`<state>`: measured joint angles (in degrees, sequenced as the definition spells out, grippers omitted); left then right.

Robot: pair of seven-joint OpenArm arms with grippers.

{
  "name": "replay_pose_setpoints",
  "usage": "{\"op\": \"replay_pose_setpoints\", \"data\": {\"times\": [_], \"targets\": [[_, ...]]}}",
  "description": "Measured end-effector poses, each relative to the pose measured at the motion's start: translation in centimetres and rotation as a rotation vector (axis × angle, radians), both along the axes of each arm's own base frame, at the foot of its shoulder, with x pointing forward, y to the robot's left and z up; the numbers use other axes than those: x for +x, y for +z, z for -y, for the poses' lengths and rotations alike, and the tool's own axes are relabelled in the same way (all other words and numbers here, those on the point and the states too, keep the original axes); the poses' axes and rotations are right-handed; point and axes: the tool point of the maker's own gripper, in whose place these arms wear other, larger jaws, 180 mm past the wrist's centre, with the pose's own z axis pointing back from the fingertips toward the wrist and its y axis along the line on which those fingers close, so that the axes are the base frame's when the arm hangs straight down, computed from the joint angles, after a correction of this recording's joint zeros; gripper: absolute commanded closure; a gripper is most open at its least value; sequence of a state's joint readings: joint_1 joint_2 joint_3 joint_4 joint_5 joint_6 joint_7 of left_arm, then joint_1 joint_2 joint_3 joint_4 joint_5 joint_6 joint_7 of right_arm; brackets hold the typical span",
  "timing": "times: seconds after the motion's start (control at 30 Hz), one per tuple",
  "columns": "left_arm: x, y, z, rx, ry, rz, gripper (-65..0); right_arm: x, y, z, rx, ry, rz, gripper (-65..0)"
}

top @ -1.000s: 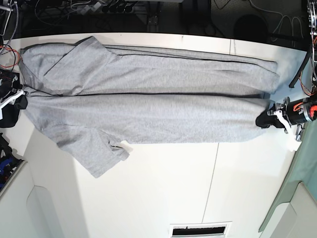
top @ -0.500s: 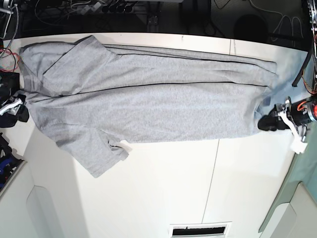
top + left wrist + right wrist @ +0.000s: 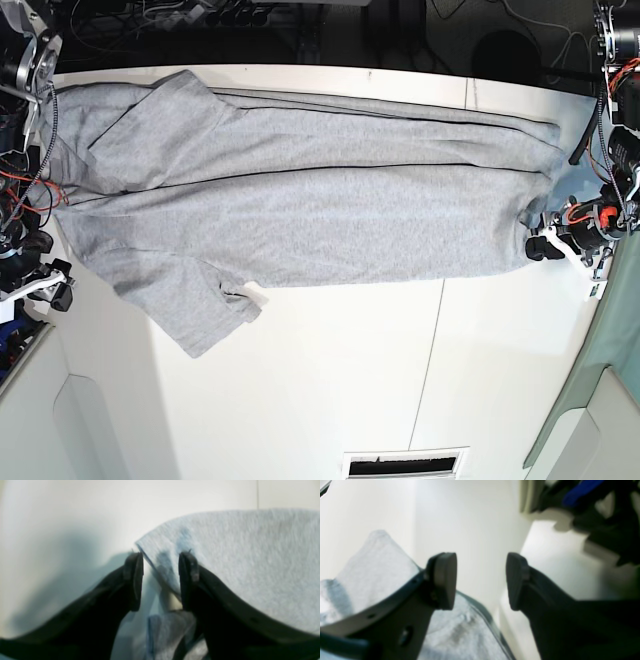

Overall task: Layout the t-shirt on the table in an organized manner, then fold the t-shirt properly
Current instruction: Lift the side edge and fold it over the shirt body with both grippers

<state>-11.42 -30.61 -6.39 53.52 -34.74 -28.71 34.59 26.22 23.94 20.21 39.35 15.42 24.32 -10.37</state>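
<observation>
The light grey t-shirt (image 3: pixel 300 195) lies spread lengthwise across the white table (image 3: pixel 330 380), its far part doubled over and one sleeve (image 3: pixel 195 315) sticking out toward the front. My left gripper (image 3: pixel 543 246) is at the shirt's right end. In the left wrist view the left gripper (image 3: pixel 160 563) is open, and a corner of the t-shirt (image 3: pixel 250 567) lies below the gap. My right gripper (image 3: pixel 58 287) is off the shirt's left end. In the right wrist view the right gripper (image 3: pixel 481 581) is open with nothing in it, the t-shirt (image 3: pixel 377 562) beside its left finger.
Cables and dark equipment (image 3: pixel 230 15) crowd the space behind the table's far edge. A thin seam (image 3: pixel 430 350) crosses the tabletop and a vent slot (image 3: pixel 405 465) sits at the front. A pale green surface (image 3: pixel 610 350) borders the right side.
Both grippers have opened and let go of the shirt's ends. The cloth has settled flat. The right gripper has drawn back toward the front left, the left one slightly away from the hem.
</observation>
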Motion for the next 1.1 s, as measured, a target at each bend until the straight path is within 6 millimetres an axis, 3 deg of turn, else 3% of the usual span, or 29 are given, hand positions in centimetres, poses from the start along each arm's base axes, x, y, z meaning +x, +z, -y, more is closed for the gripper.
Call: {"op": "replay_pose_setpoints", "data": {"times": [0.1, 0.17, 0.37, 0.5, 0.57, 0.7, 0.73, 0.87, 1.1], "targets": [[-0.5, -1.1, 0.0, -0.021, 0.027, 0.000, -26.1, -1.2, -2.9, -0.2, 0.032, -0.021, -0.069, -31.2], [-0.5, -1.2, -0.1, -0.027, 0.037, 0.000, -26.1, -1.9, -4.3, -1.5, 0.068, 0.024, -0.098, -31.2], [0.0, -1.5, 1.7, -0.065, 0.029, 0.017, -25.2, -0.6, -4.7, -7.0, 0.128, 0.146, -0.071, -31.2], [0.1, -1.8, 2.2, -0.056, 0.017, 0.011, -11.7, -0.2, -4.9, -10.0, 0.148, 0.215, -0.065, -30.7], [-0.1, -1.9, 2.1, -0.045, 0.012, 0.004, -0.6, -0.1, -5.1, -11.1, 0.151, 0.236, -0.066, -25.6], [-0.2, -1.9, 2.2, -0.038, -0.014, 0.003, 0.0, 0.0, -5.3, -12.7, 0.166, 0.263, -0.074, -4.9], [-0.3, -1.8, 2.3, -0.041, -0.033, -0.001, 0.0, -0.1, -5.3, -12.7, 0.163, 0.266, -0.075, 0.0], [-0.7, -0.7, 2.5, -0.078, -0.074, -0.025, 0.0, 0.2, -4.5, -12.4, 0.124, 0.291, -0.074, 0.0], [0.2, 3.9, 2.2, -0.081, -0.154, 0.043, 0.0, 0.1, -1.2, -11.3, 0.106, 0.321, -0.067, 0.0]]}}
